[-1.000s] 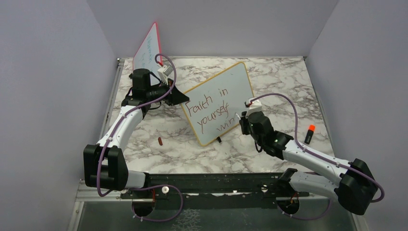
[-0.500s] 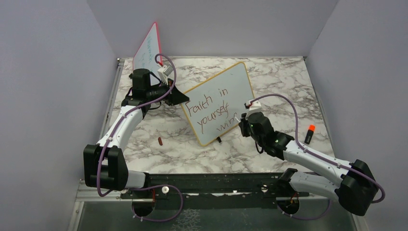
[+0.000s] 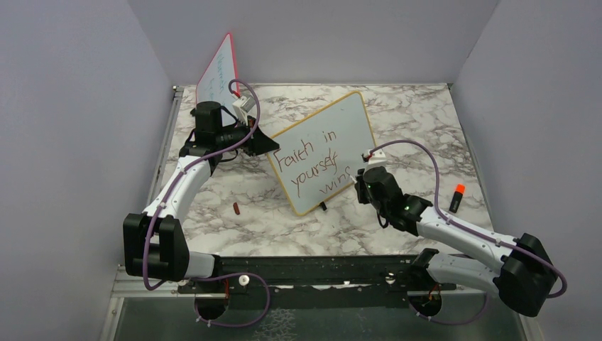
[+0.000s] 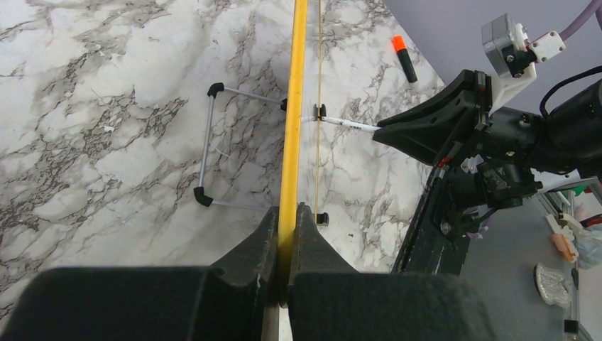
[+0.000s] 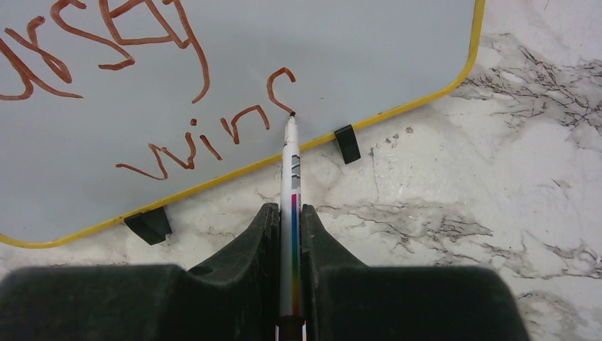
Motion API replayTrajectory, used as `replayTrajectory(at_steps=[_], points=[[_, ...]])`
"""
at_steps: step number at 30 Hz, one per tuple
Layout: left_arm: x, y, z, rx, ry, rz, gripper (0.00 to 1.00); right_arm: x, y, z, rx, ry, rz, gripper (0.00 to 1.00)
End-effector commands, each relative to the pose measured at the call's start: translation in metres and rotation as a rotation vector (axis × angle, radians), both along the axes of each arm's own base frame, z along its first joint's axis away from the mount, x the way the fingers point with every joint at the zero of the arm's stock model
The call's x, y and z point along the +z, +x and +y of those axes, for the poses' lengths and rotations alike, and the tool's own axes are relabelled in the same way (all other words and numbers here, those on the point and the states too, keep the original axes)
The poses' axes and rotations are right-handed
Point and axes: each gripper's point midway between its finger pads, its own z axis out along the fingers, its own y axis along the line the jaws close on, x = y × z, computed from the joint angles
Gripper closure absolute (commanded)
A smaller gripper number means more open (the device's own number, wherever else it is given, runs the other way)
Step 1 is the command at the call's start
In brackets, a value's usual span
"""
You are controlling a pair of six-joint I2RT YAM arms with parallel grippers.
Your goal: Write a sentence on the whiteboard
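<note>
From above, the whiteboard (image 3: 351, 121) stands tilted in the middle of the worktop (image 3: 426, 121), with the sentence (image 3: 310, 165) slanting across it. In the left wrist view, the left gripper (image 4: 287, 211) is clamped tight on the board's yellow frame. In the right wrist view, the right gripper (image 5: 289, 210) pinches a marker (image 5: 292, 167), whose tip touches the final "s" of "wins".

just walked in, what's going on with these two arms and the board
The left gripper is shut on the yellow-framed edge of the whiteboard, steadying it where it stands on the table. The right gripper grips a marker, whose tip touches the board at the last letter of "wins". The sentence reads "Faith in yourself wins", so the writing looks all but finished. A second marker with an orange cap lies apart on the right.
</note>
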Motion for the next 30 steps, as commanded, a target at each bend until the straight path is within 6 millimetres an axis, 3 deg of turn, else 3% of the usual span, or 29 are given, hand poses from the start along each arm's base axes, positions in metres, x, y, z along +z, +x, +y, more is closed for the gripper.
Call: replayTrajectory(at_steps=[1,13,20,30], points=[[-0.035,0.009,0.020,0.098,0.098,0.063,1.00,-0.007,-0.002,-0.005,-0.024,-0.008,0.019,0.99],[-0.035,0.009,0.020,0.098,0.098,0.064,1.00,-0.011,-0.010,0.006,0.055,0.010,0.058,0.99],[-0.035,0.009,0.020,0.100,0.098,0.063,1.00,-0.002,-0.011,0.010,0.072,0.037,0.041,0.99],[-0.035,0.009,0.020,0.101,0.098,0.063,1.00,0.009,-0.006,-0.006,-0.011,0.031,-0.015,0.99]])
